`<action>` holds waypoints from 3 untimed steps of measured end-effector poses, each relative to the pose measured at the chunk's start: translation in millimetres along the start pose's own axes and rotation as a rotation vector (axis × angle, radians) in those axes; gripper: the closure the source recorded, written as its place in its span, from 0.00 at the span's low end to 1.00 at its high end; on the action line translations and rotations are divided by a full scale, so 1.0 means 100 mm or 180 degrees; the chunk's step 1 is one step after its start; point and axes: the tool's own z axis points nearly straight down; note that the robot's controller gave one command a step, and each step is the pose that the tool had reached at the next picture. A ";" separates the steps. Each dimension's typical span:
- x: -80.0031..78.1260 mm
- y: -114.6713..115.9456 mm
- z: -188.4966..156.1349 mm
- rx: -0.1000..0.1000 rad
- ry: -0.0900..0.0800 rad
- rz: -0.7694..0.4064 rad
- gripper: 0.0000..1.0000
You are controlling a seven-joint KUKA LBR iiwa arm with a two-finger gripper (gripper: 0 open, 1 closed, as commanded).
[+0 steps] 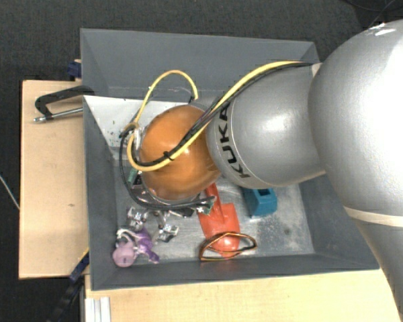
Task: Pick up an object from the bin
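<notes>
My gripper [151, 223] hangs under the orange dome over the front left part of the bin. Its two metal fingertips [135, 215] stand apart, open, with nothing between them. Just in front of it, by the front wall, lies a small purple and pink toy [130, 251]. To its right an orange-red plastic piece [219, 221] rests on the floor, with a thin copper-coloured wire loop [226, 245] lying across its front end. The gripper touches none of these.
A blue block [260, 201] sits further right, partly under the arm. A white sheet [106, 115] leans in the back left corner. The arm's grey body covers the right and back of the bin.
</notes>
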 end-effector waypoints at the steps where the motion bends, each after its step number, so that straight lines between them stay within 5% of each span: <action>1: 0.01 0.01 -0.20 -0.0013 0.0007 0.0006 1.00; 3: -0.02 0.01 -0.54 0.0008 -0.0035 0.0005 1.00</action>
